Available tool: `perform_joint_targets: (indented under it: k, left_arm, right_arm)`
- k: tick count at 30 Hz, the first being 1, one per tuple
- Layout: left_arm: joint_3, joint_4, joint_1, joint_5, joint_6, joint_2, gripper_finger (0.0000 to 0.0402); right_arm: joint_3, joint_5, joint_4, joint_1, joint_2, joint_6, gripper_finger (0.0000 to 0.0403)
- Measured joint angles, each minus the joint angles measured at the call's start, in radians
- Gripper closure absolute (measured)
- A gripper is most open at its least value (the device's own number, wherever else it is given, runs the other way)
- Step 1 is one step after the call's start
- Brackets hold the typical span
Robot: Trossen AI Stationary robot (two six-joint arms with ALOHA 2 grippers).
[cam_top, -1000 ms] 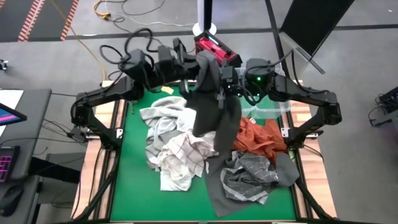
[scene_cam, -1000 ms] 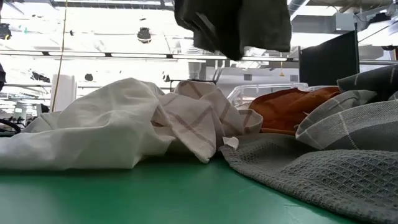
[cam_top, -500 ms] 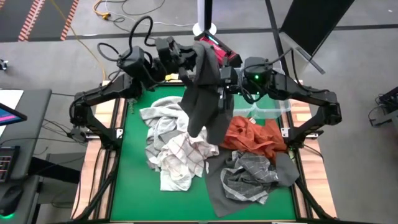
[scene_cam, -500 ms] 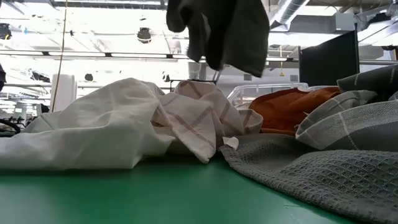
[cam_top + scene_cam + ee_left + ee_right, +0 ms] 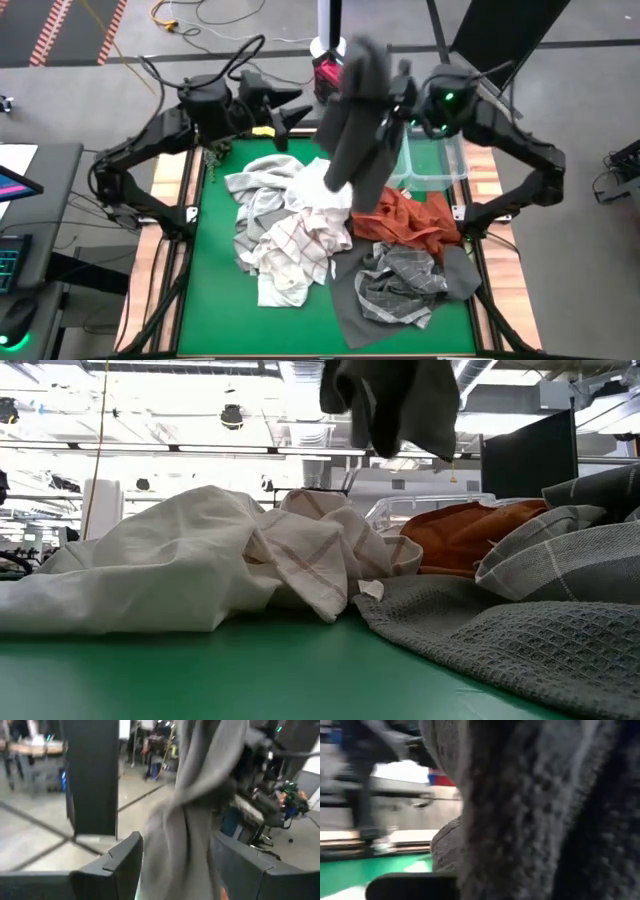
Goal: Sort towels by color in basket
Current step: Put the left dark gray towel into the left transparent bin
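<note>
Between the right fingers [image 5: 392, 95] hangs the dark grey towel [image 5: 352, 120]

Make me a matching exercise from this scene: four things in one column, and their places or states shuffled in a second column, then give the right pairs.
Things
1. dark grey towel
2. rust-orange towel
3. left gripper
4. red-checked white towel

Places or states
A. lying on the green table, in the pale heap
B. hanging in the air from the right gripper
C. open, holding nothing
D. lying beside the clear plastic bin

Pairs: 1-B, 2-D, 3-C, 4-A
</note>
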Motion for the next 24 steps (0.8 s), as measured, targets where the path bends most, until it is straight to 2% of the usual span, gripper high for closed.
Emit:
perform_joint_targets:
  k: [6,10,17,24]
  left_arm:
    - [0.0,-0.069,0.006,-0.002,-0.049,-0.042,0.0181]
    - [0.0,-0.075,0.006,0.002,-0.057,-0.057,0.0182]
    - [-0.027,-0.102,0.006,0.002,-0.094,-0.028,0.0182]
    - [-0.05,-0.051,0.023,0.019,-0.1,0.114,0.0182]
  right_arm:
    - [0.002,0.082,0.019,-0.171,-0.043,-0.072,0.0366]
    - [0.002,0.063,-0.038,-0.249,-0.027,-0.032,0.036]
    - [0.002,0.033,-0.206,-0.243,0.03,0.061,0.036]
    - [0.002,0.022,-0.346,-0.227,0.08,0.188,0.0333]
